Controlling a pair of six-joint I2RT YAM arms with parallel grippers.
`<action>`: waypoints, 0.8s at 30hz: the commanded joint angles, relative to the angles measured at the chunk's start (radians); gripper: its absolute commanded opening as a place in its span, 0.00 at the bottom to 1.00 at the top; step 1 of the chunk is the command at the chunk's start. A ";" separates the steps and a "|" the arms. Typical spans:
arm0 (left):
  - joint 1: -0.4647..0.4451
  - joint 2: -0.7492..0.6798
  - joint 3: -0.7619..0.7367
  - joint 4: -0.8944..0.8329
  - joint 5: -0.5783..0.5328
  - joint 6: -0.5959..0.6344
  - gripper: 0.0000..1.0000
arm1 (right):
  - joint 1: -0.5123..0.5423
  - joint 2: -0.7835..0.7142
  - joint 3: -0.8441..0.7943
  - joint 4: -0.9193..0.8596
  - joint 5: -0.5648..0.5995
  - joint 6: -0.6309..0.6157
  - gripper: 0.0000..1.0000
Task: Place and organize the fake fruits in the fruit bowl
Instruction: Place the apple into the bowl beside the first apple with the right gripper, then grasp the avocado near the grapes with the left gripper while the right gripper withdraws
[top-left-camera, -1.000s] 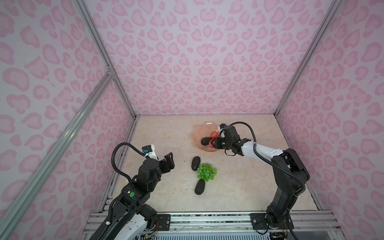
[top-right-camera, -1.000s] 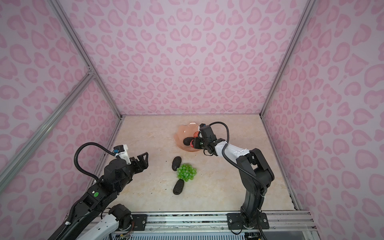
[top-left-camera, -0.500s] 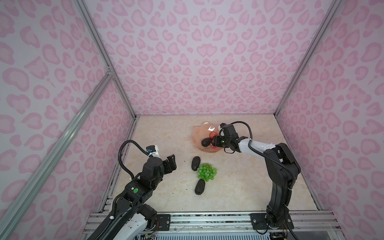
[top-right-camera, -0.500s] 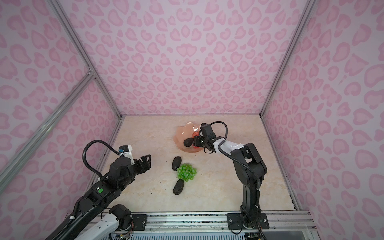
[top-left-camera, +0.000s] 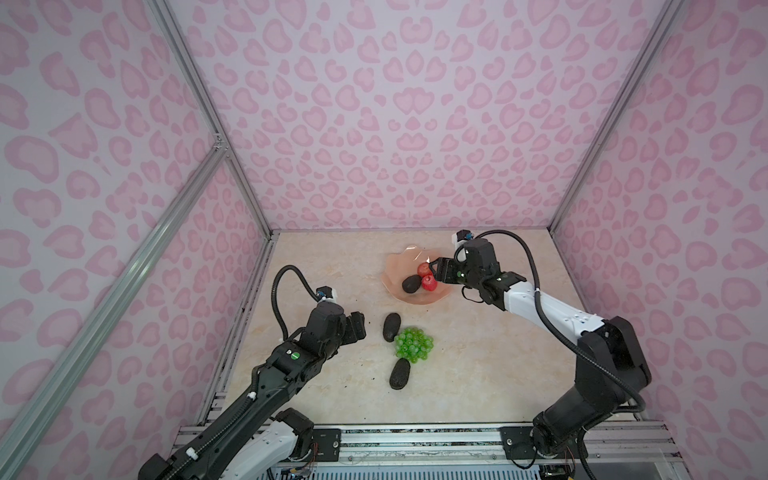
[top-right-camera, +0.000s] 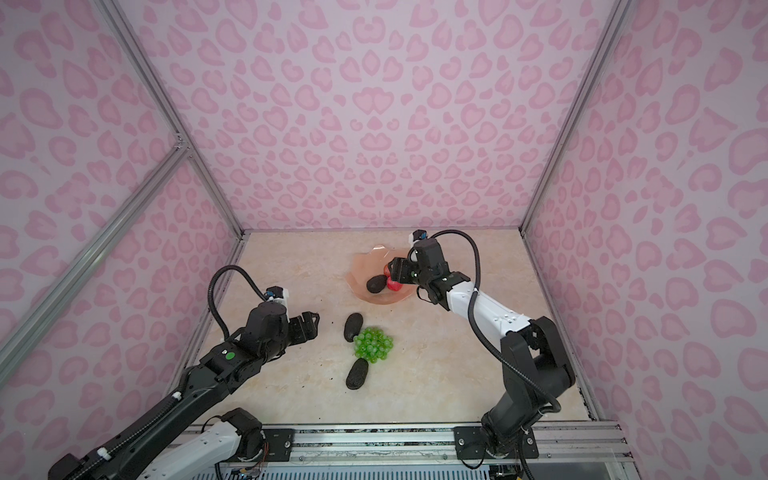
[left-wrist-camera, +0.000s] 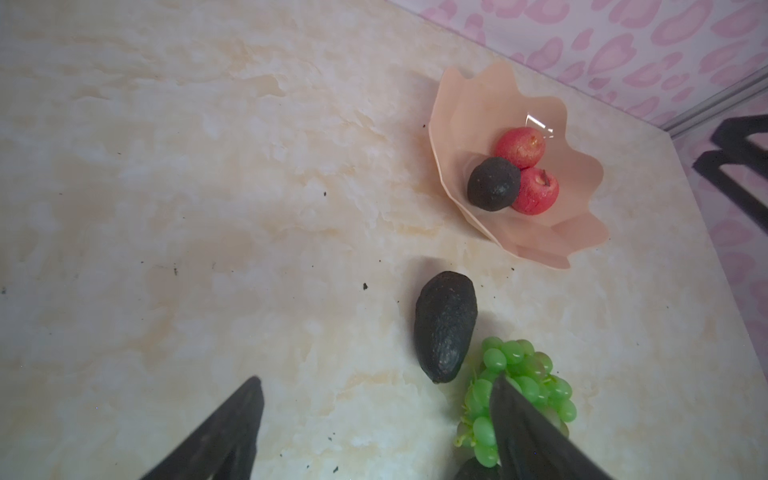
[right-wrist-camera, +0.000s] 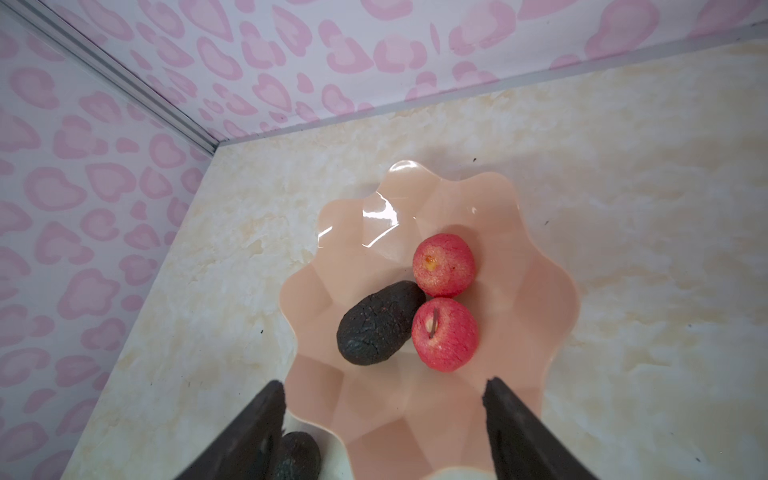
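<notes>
The peach-pink fruit bowl holds two red apples and one dark avocado. My right gripper hangs open and empty just above the bowl's rim, short of the apples. On the table lie two more avocados with the green grapes between them. My left gripper is open and empty, just left of the nearer avocado.
Pink patterned walls with metal posts enclose the marble tabletop on three sides. The bowl stands near the back wall. A metal rail runs along the front edge, carrying both arm bases. Small dark crumbs dot the tabletop.
My right gripper has opened and let go of a red apple, which now lies in the bowl beside the other one. My left arm has moved right, toward the avocado and grapes.
</notes>
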 joint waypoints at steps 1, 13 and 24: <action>-0.002 0.083 0.017 0.079 0.093 0.018 0.85 | 0.002 -0.113 -0.105 0.064 0.030 -0.004 0.85; -0.095 0.433 0.101 0.231 0.117 0.051 0.78 | 0.001 -0.459 -0.390 0.008 0.119 0.023 0.90; -0.109 0.690 0.193 0.262 0.134 0.015 0.69 | -0.014 -0.574 -0.446 -0.046 0.182 0.016 0.90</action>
